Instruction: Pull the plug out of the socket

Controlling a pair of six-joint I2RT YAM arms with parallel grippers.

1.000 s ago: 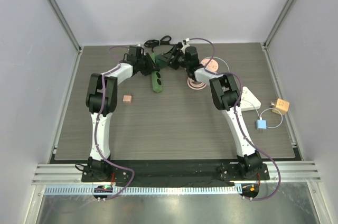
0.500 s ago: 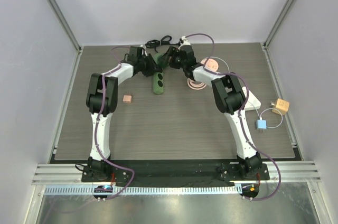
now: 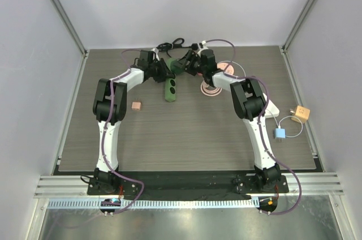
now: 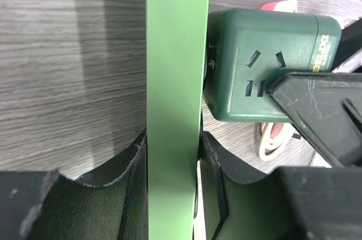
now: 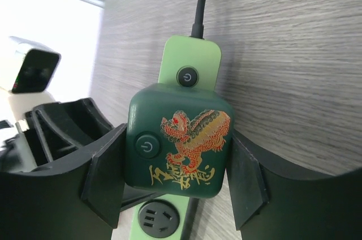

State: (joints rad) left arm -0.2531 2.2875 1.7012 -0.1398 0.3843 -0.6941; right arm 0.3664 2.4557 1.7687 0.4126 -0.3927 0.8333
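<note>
A light green power strip [image 3: 170, 88] lies at the back middle of the table, with its black cord [image 3: 169, 43] running to the wall. A dark green cube plug [image 5: 178, 138] with a dragon print and a power button sits against the strip's face near its switch end. It also shows in the left wrist view [image 4: 266, 64]. My right gripper [image 5: 178, 163] is shut on the cube's two sides; it shows in the top view [image 3: 182, 67]. My left gripper [image 4: 172, 144] is shut on the strip [image 4: 176, 81], seen edge-on; it shows in the top view [image 3: 160, 70].
A pink and white cable coil [image 3: 209, 88] lies right of the strip. A white adapter [image 3: 266, 104], an orange cube [image 3: 301, 113] and a blue cube [image 3: 280, 133] lie at the right. A small tan square [image 3: 136, 105] lies at the left.
The strip has turned a little, its near end now pointing more straight toward me. Both grippers have kept their hold and shifted slightly with it.
</note>
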